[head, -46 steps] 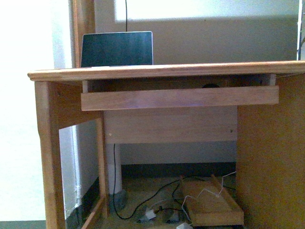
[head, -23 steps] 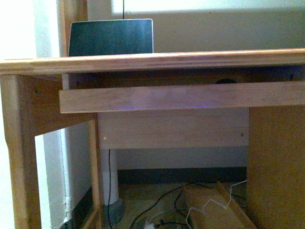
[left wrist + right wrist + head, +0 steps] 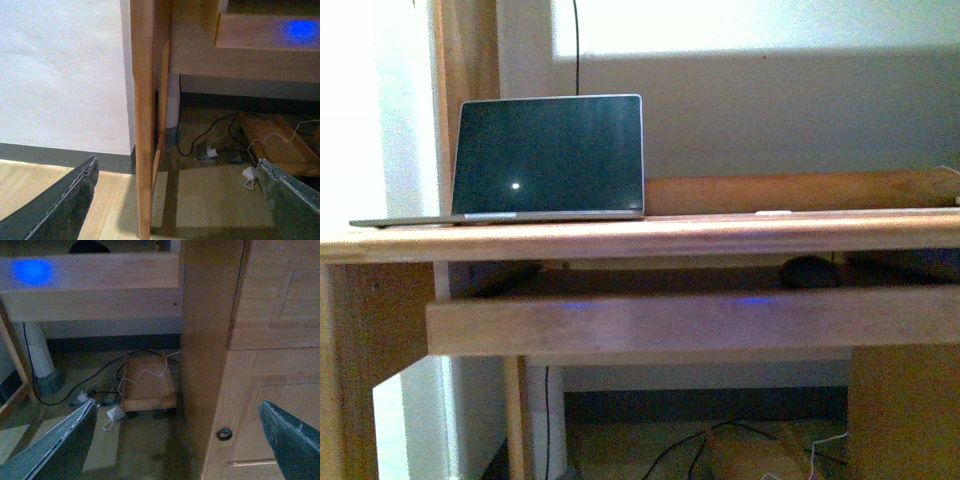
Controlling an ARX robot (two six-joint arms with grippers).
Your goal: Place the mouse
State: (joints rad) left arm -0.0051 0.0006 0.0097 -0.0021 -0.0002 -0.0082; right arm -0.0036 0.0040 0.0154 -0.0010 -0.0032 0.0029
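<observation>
The mouse (image 3: 809, 270) is a small dark dome on the pull-out keyboard shelf (image 3: 640, 320) under the desktop, towards the right. Its top also shows in the right wrist view (image 3: 89, 246) behind the shelf's front board. My left gripper (image 3: 180, 200) is open and empty, low by the desk's left leg (image 3: 144, 125) above the floor. My right gripper (image 3: 185, 440) is open and empty, low in front of the desk's right cabinet (image 3: 260, 340). Neither gripper shows in the front view.
An open laptop (image 3: 548, 158) with a dark screen stands on the desktop (image 3: 640, 238) at the left. Under the desk lie cables (image 3: 210, 145), a white adapter (image 3: 115, 414) and a low wooden trolley (image 3: 147, 385). The cabinet door has a round knob (image 3: 224, 433).
The front view has risen: the desktop and shelf sit lower in the picture, the laptop shows in full, and the mouse on the shelf shows more fully.
</observation>
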